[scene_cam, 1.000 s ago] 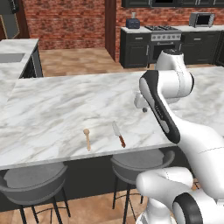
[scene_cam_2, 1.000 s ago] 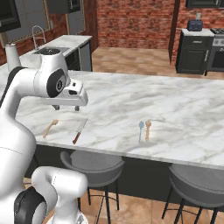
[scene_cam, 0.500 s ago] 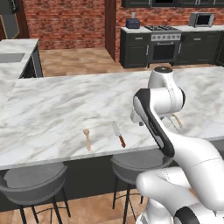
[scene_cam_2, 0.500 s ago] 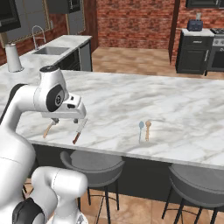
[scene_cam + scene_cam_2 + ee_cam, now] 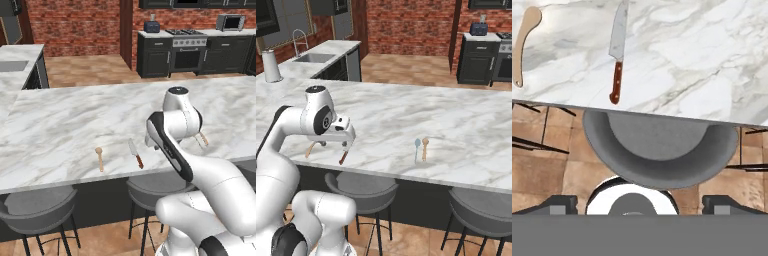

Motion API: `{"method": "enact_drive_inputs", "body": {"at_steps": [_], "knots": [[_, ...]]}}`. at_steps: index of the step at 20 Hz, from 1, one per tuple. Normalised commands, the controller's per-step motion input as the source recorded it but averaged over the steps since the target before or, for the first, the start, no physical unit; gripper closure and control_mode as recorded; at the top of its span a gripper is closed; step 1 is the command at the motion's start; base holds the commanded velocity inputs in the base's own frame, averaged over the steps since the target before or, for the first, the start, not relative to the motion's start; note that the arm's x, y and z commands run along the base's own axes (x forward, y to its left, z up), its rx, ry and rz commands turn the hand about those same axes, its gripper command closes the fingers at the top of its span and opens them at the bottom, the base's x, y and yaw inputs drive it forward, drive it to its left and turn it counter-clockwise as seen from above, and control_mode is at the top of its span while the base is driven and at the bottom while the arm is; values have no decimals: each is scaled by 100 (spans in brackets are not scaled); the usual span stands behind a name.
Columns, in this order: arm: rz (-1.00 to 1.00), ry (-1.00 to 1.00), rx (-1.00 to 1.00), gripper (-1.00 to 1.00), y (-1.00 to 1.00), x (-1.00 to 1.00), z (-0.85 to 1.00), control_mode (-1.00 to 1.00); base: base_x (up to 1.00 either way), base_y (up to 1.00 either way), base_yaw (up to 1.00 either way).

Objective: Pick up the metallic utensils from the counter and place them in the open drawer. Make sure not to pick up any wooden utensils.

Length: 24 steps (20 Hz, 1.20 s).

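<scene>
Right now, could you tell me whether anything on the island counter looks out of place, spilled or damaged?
Nothing stands out. The knife and the wooden spoon lie flat and apart near the front edge of the counter, handles toward the stools. Nothing is spilled or broken. The gripper is open over a stool, holding nothing.

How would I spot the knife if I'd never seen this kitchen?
Find the big white marble counter with stools beneath. Near its front edge lies the knife, silver-grey pointed blade and short reddish-brown handle. The wooden spoon beside it is pale tan all over, with a round bowl.
</scene>
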Motion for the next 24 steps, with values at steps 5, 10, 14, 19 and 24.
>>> {"method": "enact_drive_inputs", "body": {"at_steps": [5,10,14,19,24], "knots": [[0,-5,0,-100,16,25,-36,-100,0,0,0],[0,0,0,-100,13,23,-42,-100,0,0,0],[0,0,0,-100,15,26,-33,-100,0,0,0],[0,1,0,-100,15,33,-16,-100,0,0,0],[0,0,0,-100,14,32,-22,-100,0,0,0]]}}
